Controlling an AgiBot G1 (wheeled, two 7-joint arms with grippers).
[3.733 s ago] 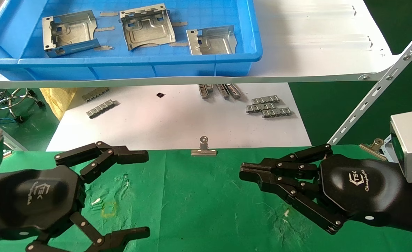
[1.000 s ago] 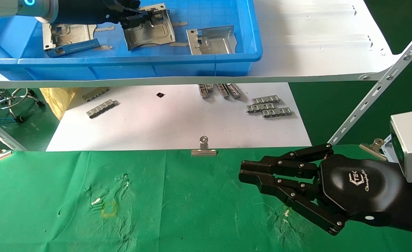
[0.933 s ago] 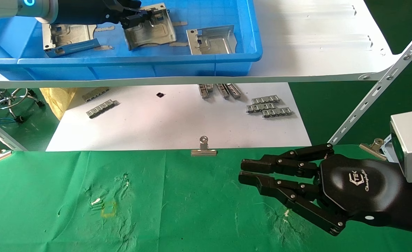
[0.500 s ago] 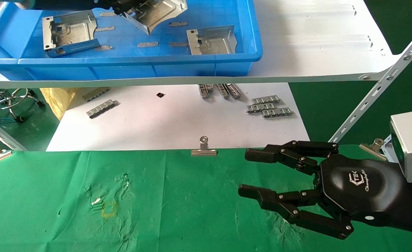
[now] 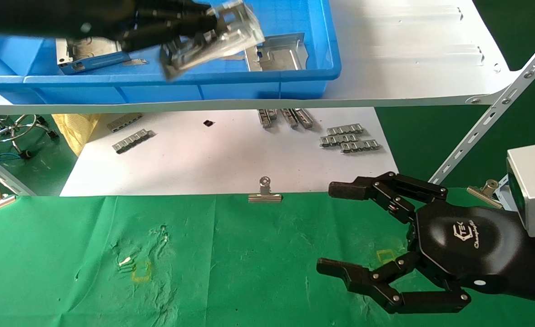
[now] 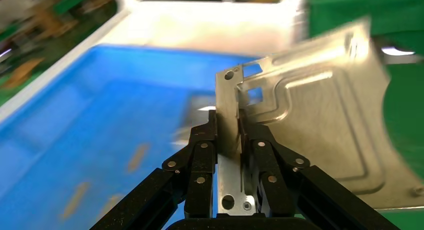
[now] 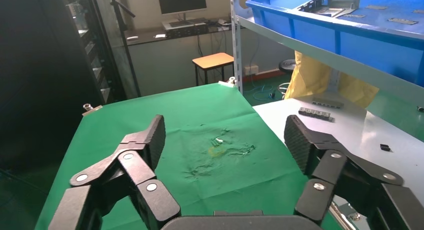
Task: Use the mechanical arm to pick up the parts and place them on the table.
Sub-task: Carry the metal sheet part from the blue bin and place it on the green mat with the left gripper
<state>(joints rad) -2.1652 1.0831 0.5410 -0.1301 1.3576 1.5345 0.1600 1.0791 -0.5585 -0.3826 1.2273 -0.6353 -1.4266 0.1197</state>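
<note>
My left gripper (image 5: 204, 25) is shut on a silver stamped bracket (image 5: 213, 38) and holds it raised over the front of the blue bin (image 5: 158, 88). In the left wrist view the fingers (image 6: 202, 150) clamp the bracket's (image 6: 320, 120) bent-up side flange. Two more brackets lie in the bin, one at the left (image 5: 90, 52) and one at the right (image 5: 276, 54). My right gripper (image 5: 335, 231) is open and empty, low over the green cloth table (image 5: 226, 272) at the right; its pads (image 7: 152, 135) stand wide apart in the right wrist view.
The bin sits on a white shelf board (image 5: 408, 59) held by a slotted brace (image 5: 490, 113). Below lies a white sheet (image 5: 231, 154) with grey ridged strips (image 5: 349, 138). A binder clip (image 5: 264, 193) holds the cloth's far edge. Yellow squares (image 5: 141, 271) mark the cloth.
My left gripper went up to the bin, shut on the middle bracket and has lifted it toward the bin's front. My right gripper has opened wide.
</note>
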